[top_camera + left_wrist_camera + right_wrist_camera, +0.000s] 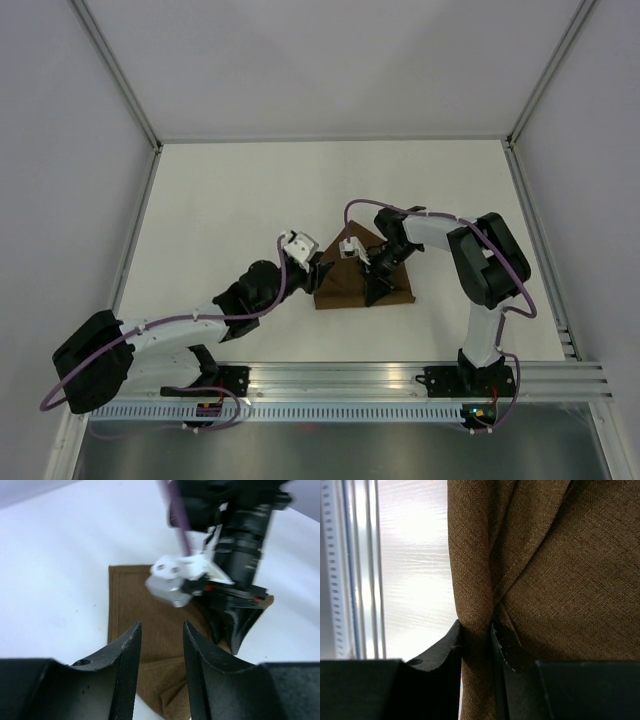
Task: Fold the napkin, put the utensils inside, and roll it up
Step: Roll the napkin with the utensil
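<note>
The napkin is a dark brown cloth lying folded into a rough triangle at the table's middle. My right gripper is over its right part, shut on a gathered fold of the napkin; the cloth runs up between the fingers of the right gripper. My left gripper hovers over the cloth's left edge. Its jaws are open in the left wrist view, left gripper empty, with the napkin below and the right gripper beyond. The utensils are out of view.
An aluminium rail carrying both arm bases runs along the near edge, also in the right wrist view as the rail. White enclosure walls and metal frame posts bound the table on three sides.
</note>
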Motion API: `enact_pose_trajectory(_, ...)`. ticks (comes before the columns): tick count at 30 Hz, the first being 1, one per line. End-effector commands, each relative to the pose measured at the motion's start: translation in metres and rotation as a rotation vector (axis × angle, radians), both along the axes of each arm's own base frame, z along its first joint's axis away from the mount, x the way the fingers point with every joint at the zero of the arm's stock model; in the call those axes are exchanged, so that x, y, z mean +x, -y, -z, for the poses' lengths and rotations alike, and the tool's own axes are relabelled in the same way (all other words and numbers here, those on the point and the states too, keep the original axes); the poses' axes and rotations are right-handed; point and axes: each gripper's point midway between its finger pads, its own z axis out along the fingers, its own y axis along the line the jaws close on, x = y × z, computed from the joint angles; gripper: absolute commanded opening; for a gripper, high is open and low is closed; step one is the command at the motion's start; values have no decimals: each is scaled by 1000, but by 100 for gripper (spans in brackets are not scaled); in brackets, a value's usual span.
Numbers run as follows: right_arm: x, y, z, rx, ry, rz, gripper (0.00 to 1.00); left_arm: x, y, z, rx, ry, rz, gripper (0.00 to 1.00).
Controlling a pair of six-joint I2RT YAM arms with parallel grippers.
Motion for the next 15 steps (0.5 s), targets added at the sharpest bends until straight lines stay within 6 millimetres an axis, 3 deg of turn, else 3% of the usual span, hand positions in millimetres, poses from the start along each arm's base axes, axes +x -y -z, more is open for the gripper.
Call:
enact_pose_trajectory(1, -32, 32, 31, -139, -138, -62, 0, -6, 5, -19, 135, 221, -38, 44)
enact_pose_trajectory(6, -29, 32, 34, -140, -172, -53, 0, -34, 35, 7, 342, 285, 77, 46)
enact_pose_trajectory(10, -28, 34, 34, -144, -192, -44, 1, -60, 62, 46, 530, 338, 190, 48)
enact_pose_trajectory(15, -26, 35, 37, -149, -210, -35, 0, -86, 91, 63, 612, 401, 315, 52)
